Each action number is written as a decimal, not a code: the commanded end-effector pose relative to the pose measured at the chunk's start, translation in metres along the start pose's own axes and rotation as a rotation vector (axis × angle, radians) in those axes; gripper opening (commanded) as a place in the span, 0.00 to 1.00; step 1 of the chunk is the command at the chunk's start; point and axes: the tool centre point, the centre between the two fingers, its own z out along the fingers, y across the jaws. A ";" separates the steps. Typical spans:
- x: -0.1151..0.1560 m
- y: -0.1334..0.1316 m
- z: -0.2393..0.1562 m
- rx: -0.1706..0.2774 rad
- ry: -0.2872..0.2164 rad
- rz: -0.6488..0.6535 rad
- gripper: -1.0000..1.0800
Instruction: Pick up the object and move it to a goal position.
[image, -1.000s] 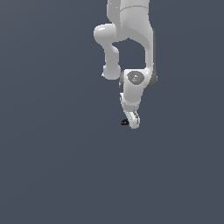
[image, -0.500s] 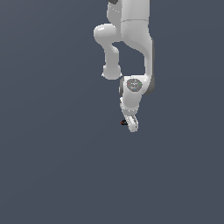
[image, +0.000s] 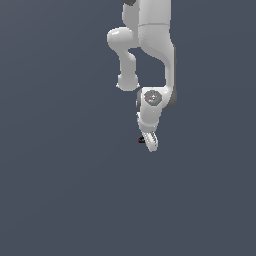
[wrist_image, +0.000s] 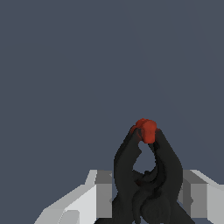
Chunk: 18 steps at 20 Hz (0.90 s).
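Overhead, in the exterior view, the white arm (image: 150, 45) came down from the top edge over a plain dark grey-blue surface (image: 60, 190), folding at a rounded elbow toward the exterior view's left and then dropping through a wrist with a grey disc on its face. Going left to right along the lower end of the arm, the first thing met was the object (image: 141, 140), a tiny black thing with a small red spot, sitting right against the left side of the claw (image: 148, 142). The white claw body lay just to the right of it, tilted slightly toward the exterior view's right as it tapered down.

The wrist view showed the grip more closely. Pale grey blocks of the claw (wrist_image: 146, 183) framed the lower part of the picture on both sides. Between them, the two dark jaws of the object rose and curved inward, meeting at their tips. The object (wrist_image: 146, 129) appeared there as a black clamp with red tips, pinched between those blocks, so the claw was clamped on it. Behind it lay only the same flat grey-blue surface (wrist_image: 65, 65); whether the object was lifted off that surface could not be told.
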 end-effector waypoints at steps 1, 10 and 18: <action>0.000 0.000 0.000 -0.001 0.000 0.000 0.00; 0.017 0.002 -0.012 0.000 0.000 0.000 0.00; 0.080 0.011 -0.055 0.000 -0.001 0.000 0.00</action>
